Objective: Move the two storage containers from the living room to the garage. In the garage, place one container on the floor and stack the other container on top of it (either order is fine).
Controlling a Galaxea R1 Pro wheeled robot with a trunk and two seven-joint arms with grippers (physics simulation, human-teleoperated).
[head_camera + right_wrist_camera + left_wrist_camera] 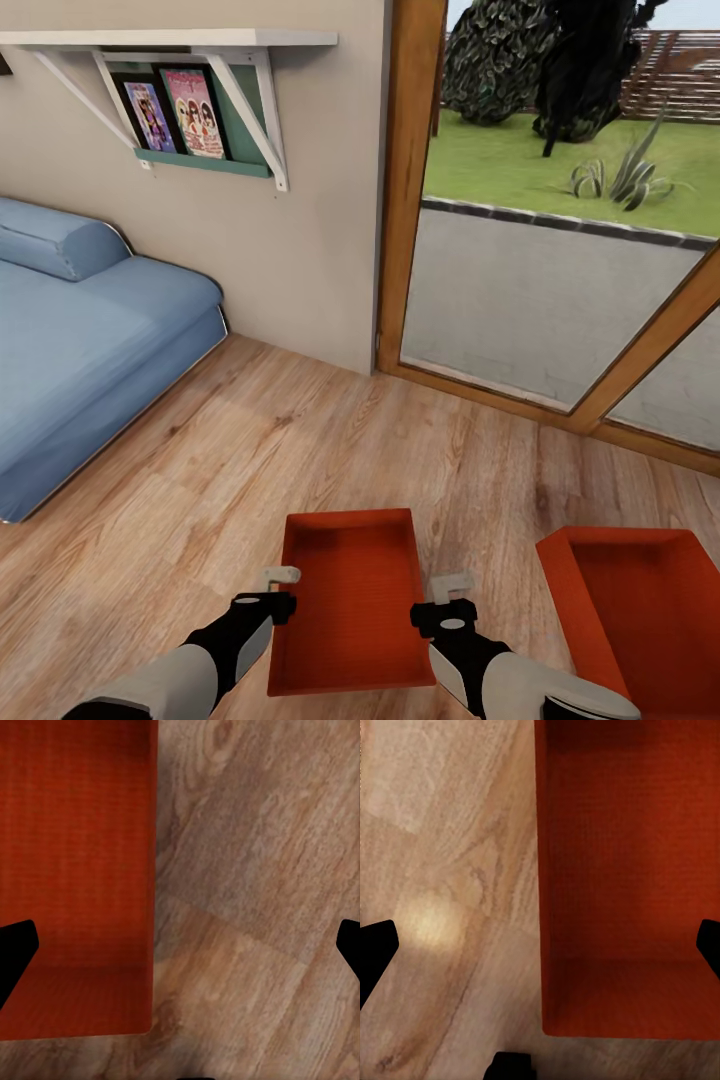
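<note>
Both arms reached forward and low, wrists bent downward, the left gripper (280,577) and right gripper (452,582) level with each other and set apart, each with dark fingers (375,949) spread wide at the wrist views' edges, holding nothing.

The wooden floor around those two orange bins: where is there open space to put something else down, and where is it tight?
The widest bare floor lies between the blue sofa, the glass door and the middle bin. A narrower strip separates that bin from the right-hand bin. It is tight along the middle bin's sides, where the left tool and right tool flank it.
</note>
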